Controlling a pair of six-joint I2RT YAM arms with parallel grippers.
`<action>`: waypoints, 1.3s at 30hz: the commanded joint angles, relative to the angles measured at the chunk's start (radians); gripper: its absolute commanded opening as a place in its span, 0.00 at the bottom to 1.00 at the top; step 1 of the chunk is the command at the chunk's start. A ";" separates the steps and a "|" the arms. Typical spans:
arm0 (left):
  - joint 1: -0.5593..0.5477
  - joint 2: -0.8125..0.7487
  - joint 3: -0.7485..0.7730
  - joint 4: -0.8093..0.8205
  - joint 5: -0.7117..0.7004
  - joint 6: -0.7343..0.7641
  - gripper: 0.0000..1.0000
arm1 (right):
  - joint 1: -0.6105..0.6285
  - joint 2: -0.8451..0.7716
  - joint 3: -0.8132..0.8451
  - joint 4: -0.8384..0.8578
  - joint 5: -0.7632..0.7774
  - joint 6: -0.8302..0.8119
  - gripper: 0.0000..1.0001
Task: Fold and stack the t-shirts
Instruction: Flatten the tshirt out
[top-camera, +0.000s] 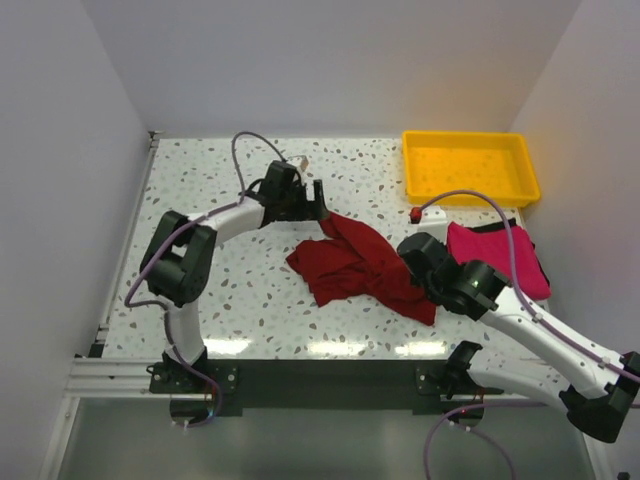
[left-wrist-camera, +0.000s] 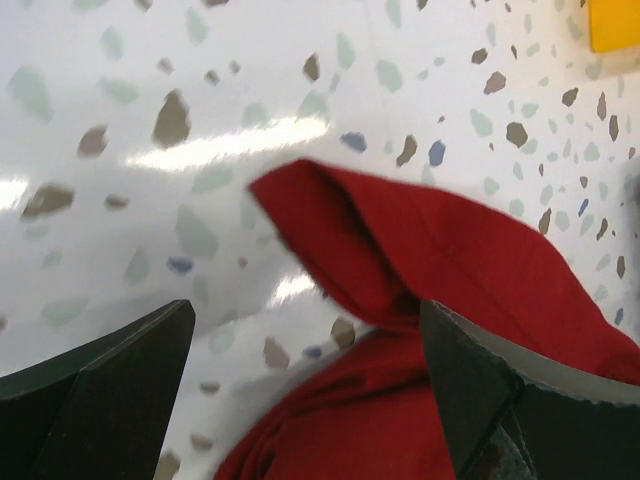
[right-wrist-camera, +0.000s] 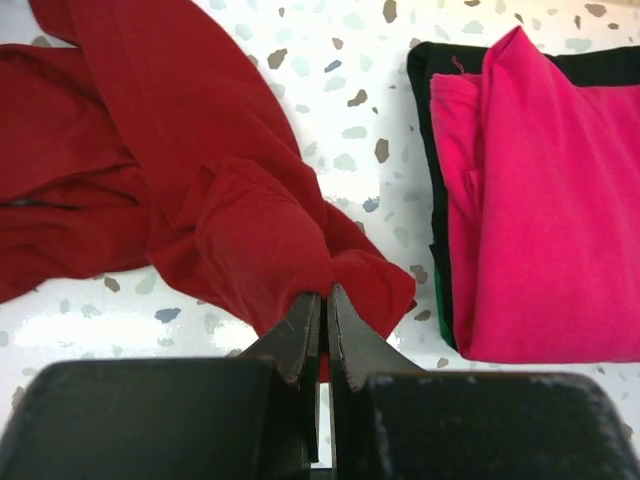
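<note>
The dark red t-shirt (top-camera: 355, 265) lies crumpled in the middle of the table. My left gripper (top-camera: 322, 203) is open over its far corner; in the left wrist view the cloth (left-wrist-camera: 450, 270) sits between the spread fingers (left-wrist-camera: 110, 390). My right gripper (top-camera: 418, 262) is shut on the shirt's near right edge (right-wrist-camera: 250, 230), pinching a fold. To the right lies a folded stack: the magenta-pink shirt (top-camera: 497, 258) on top of a black one (right-wrist-camera: 428, 120), with a green edge (right-wrist-camera: 441, 300) showing beneath.
A yellow plastic tray (top-camera: 469, 166) stands at the back right. The small red object (top-camera: 415, 214) seen just in front of it is part of my right arm. White walls close in the table on three sides.
</note>
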 joint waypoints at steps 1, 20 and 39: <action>-0.034 0.134 0.180 -0.083 -0.001 0.124 1.00 | -0.011 -0.011 0.006 0.094 -0.032 -0.018 0.00; -0.167 0.441 0.582 -0.367 -0.292 -0.077 0.80 | -0.107 0.012 -0.096 0.186 -0.139 -0.056 0.00; -0.201 0.300 0.588 -0.489 -0.622 -0.081 0.00 | -0.186 -0.006 -0.048 0.257 -0.121 -0.141 0.00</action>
